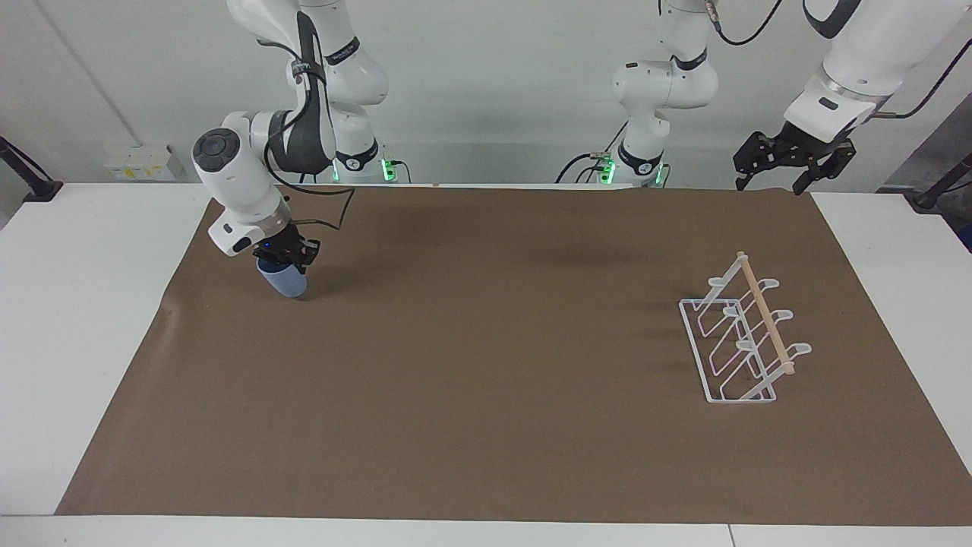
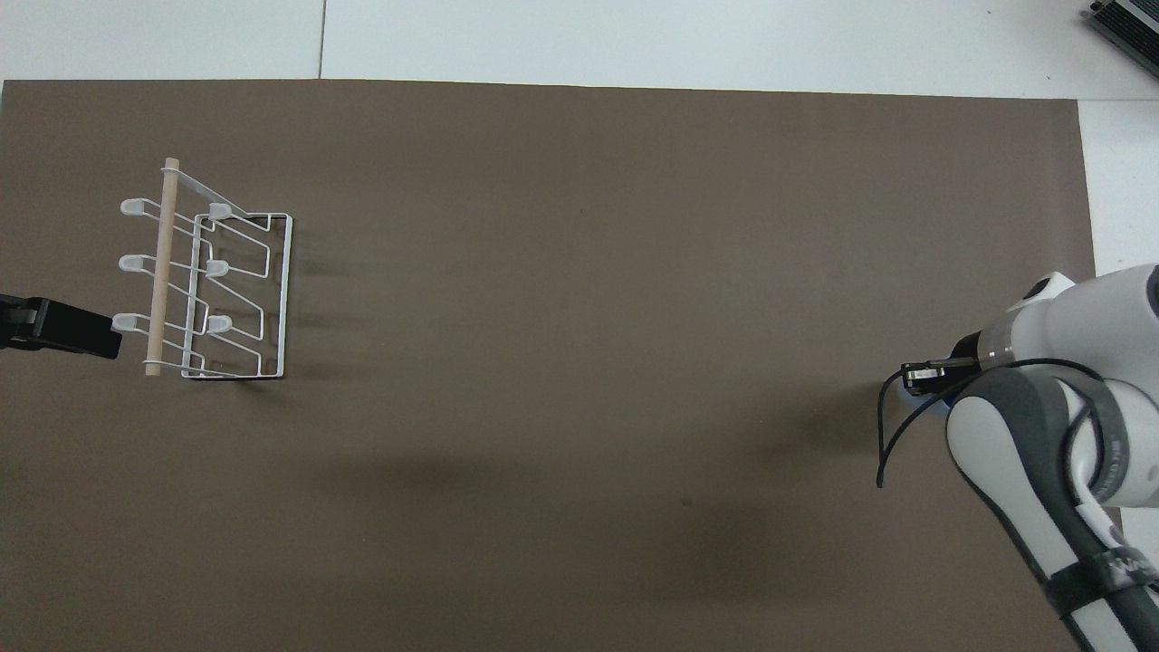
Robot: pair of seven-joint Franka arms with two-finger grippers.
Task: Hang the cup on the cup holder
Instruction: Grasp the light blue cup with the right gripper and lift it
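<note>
Cup (image 1: 284, 282), smooth tapered blue plastic, tilts in right gripper (image 1: 285, 257).

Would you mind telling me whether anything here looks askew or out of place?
Only the cup: it hangs tilted in the shut right gripper just over the mat. The holder stands square with bare prongs; the left gripper waits, open.

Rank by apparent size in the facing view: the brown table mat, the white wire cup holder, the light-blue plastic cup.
1. Brown table mat, by far the largest.
2. White wire cup holder with wooden dowel.
3. Light-blue plastic cup, smallest, its top hidden by the right tool.
</note>
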